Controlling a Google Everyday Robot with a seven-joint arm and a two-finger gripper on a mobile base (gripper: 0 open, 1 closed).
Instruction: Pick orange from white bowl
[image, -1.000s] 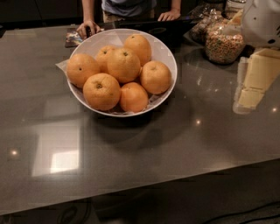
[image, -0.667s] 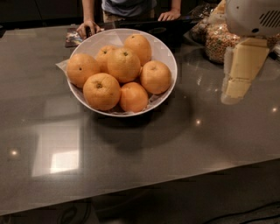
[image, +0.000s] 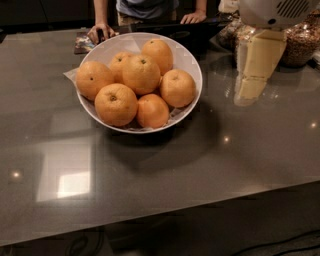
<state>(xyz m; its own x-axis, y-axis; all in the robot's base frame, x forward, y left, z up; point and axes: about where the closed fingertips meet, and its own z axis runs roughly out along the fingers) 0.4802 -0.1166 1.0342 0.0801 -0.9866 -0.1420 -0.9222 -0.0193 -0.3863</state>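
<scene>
Centrally, white bowl full of fruit, stem-dotted orange topmost; gripper to its right above the counter, spread indiscernible.

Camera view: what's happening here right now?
The robot's cream tool hangs above the dark glossy table, on the picture's right of the wide, shallow white bowl and apart from it. Seven round oranges sit piled in the bowl, none lifted yet. A person's hands rest at the table's far edge.

End effector hangs upper right, pointing down.
</scene>
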